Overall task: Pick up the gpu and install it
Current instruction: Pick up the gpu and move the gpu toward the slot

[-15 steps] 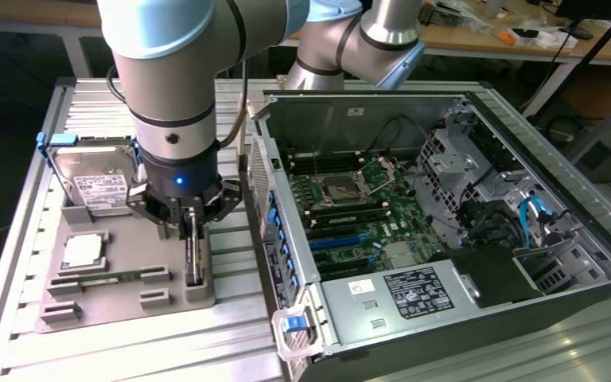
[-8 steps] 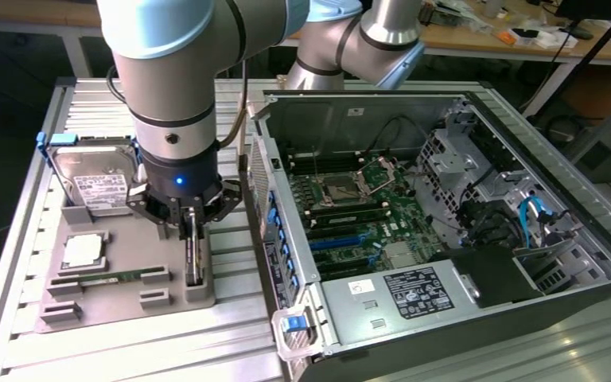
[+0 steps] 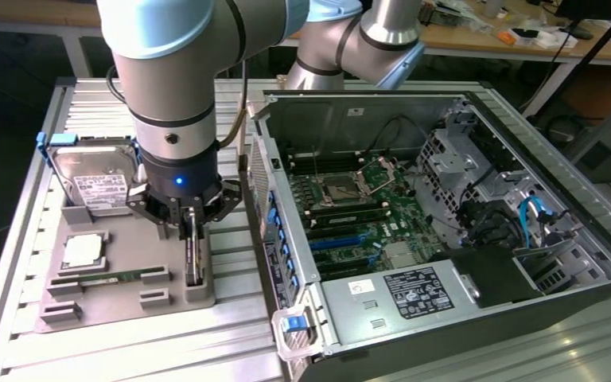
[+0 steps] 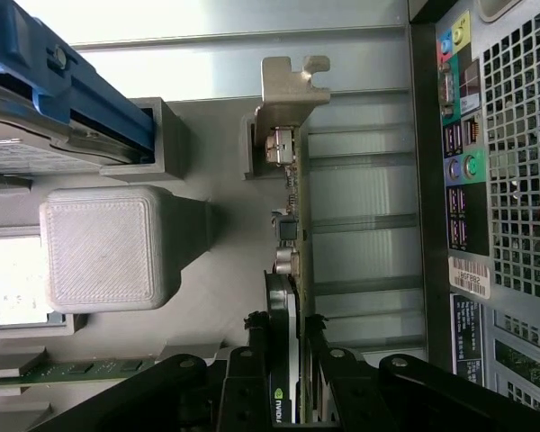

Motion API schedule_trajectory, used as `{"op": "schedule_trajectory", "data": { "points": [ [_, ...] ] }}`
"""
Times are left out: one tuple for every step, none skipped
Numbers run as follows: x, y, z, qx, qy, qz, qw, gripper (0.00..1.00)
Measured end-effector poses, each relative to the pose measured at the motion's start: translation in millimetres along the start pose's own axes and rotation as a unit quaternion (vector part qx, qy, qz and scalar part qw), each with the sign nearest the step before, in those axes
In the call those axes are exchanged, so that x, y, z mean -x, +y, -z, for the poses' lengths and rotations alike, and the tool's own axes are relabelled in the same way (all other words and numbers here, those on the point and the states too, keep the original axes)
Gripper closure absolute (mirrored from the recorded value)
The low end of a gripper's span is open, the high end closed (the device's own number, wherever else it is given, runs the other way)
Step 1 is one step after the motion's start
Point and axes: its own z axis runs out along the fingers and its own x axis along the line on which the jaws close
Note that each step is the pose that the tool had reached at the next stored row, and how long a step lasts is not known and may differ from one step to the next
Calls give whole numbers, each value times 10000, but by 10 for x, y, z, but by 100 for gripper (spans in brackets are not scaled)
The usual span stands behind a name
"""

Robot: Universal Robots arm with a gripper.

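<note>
The pincer (image 3: 192,237) is drawn narrow, its black fingers (image 4: 248,378) pressed against both faces of the gpu (image 3: 193,269) at its upper edge. The gpu stands on edge in a slot of the grey tray (image 3: 125,301) on the bench (image 3: 93,350), lower left of centre in the exterior view, just beside the open computer case (image 3: 444,239).

You see little of the gpu (image 3: 193,259) in the exterior view, most of it hidden behind the pincer (image 3: 188,225), while in the wrist view the pincer (image 4: 288,346) covers its fan end and the picture's edge cuts it, the hard drive (image 4: 63,108) and the computer case (image 4: 522,135) off.
</note>
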Motion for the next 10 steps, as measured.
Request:
{"op": "schedule_trajectory", "data": {
  "points": [
    [0,0,0,0,0,0,10000,73],
    [0,0,0,0,0,0,10000,73],
    [-1,0,0,0,0,0,10000,73],
    [-1,0,0,0,0,0,10000,73],
    [-1,0,-1,0,0,0,10000,73],
    [-1,0,-1,0,0,0,10000,73],
    [-1,0,-1,0,0,0,10000,73],
    [-1,0,-1,0,0,0,10000,73],
    [-2,0,-1,0,0,0,10000,73],
    [-2,0,-2,0,0,0,10000,73]
  ]
}}
